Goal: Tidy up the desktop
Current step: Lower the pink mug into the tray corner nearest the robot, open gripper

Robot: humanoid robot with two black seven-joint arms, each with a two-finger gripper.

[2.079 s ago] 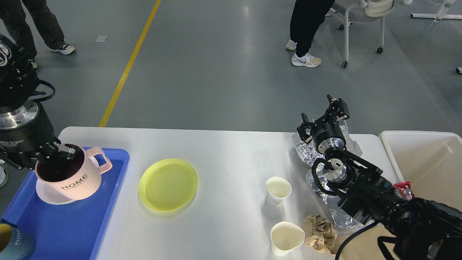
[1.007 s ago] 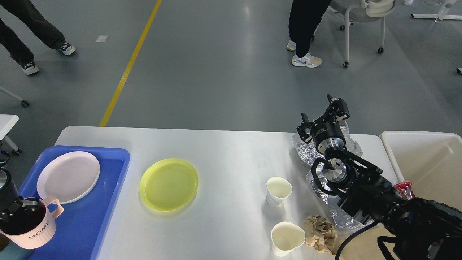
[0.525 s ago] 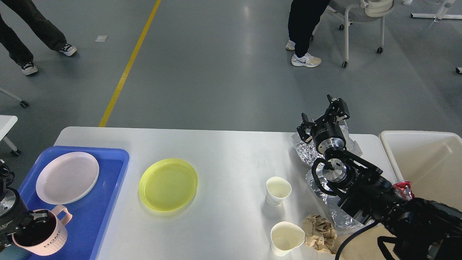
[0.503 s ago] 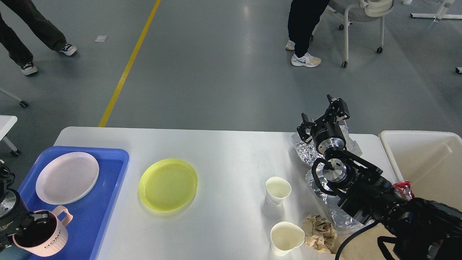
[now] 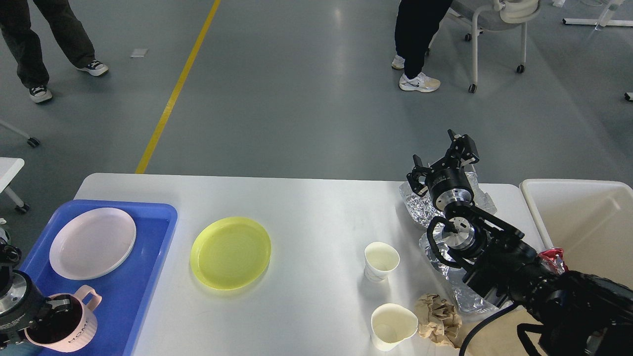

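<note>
Desktop surface (image 5: 316,207) fills the middle. Left gripper (image 5: 52,309) sits off its near-left corner, over the blue tray (image 5: 143,257), clamped on the pink mug (image 5: 69,326). Right gripper (image 5: 445,155) hangs over the far-right edge above foil (image 5: 415,202), fingers spread apart.

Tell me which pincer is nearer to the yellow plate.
Left. The left pincer is at the pink mug on the blue tray, just left of the yellow plate. The right pincer is raised over the foil, far right.
</note>
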